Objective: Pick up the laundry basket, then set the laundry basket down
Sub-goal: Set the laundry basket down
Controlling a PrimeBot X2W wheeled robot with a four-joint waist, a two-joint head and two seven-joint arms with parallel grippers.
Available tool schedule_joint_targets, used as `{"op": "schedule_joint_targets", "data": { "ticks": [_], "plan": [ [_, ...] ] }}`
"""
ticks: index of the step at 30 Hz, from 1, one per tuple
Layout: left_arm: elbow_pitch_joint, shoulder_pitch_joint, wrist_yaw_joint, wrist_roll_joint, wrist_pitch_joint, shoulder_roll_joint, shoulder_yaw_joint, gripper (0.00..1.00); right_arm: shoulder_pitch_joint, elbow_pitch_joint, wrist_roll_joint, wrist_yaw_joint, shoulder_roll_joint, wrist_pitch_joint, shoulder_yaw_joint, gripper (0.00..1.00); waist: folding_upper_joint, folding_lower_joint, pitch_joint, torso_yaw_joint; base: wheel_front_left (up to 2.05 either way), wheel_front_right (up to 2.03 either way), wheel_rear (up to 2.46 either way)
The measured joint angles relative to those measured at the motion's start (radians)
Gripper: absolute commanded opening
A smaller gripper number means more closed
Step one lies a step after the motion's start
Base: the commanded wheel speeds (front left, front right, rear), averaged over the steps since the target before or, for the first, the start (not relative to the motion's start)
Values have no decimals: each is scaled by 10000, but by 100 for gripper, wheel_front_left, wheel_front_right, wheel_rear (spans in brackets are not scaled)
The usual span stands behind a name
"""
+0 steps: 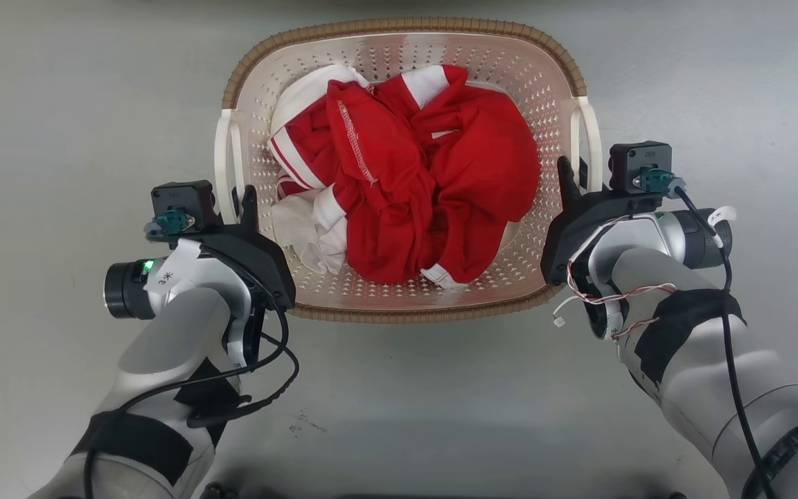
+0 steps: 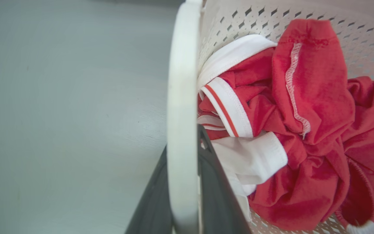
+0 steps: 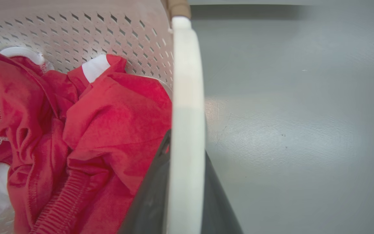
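Laundry basket (image 1: 406,29) sits centred in the head view over a grey floor (image 1: 59,111). Cannot tell whether it rests on the floor or is already just clear of it. Contents: a bundle of red-and-white garments (image 1: 433,180) heaped in the middle and below the rim. Left gripper (image 1: 237,203) is at the left handle (image 1: 222,152) and right gripper (image 1: 573,177) at the right handle (image 1: 594,135). In each wrist view the white handle bar runs up between that gripper's two dark fingers (image 2: 218,198) (image 3: 148,201), one inside the wall and one outside. Both sets appear pressed against the bar, so each gripper looks to be pinching its handle. Handling estimate: thin perforated plastic, light, likely to flex a little at the walls. The load is soft cloth, low in weight, and could slump if tipped. The handle bars look smooth and glossy, so slip within the fingers is the main risk. Best hold is mid-span of both side handles, with both arms raised evenly and the rim kept level. Writing: no brand seen on the basket. A white tag (image 1: 167,277) on the left wrist carries an asterisk-like mark. The small tag (image 1: 717,215) on the right wrist and the print on the camera block (image 1: 648,151) are too small to read.
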Motion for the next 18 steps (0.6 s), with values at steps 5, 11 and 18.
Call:
{"op": "schedule_joint_targets", "data": {
  "ticks": [5, 11, 18],
  "plan": [
    [48, -13, 0, 13, -40, -12, 50, 23, -1, 4, -31, 0, 0, -73, 23, 47, -2, -2, 27, 28, 0, 0, 0],
    [98, -108, -4, 15, -50, -125, 178, 100, -24, 6, -104, 73, 127, -163, 81, 100, -3, -2, -30, 43, 0, 0, 0],
    [240, -128, -12, 15, -52, -96, 318, 100, -32, 207, -115, 75, 150, -249, 75, 100, -3, -2, -253, 28, 0, 0, 0]
  ]
}}
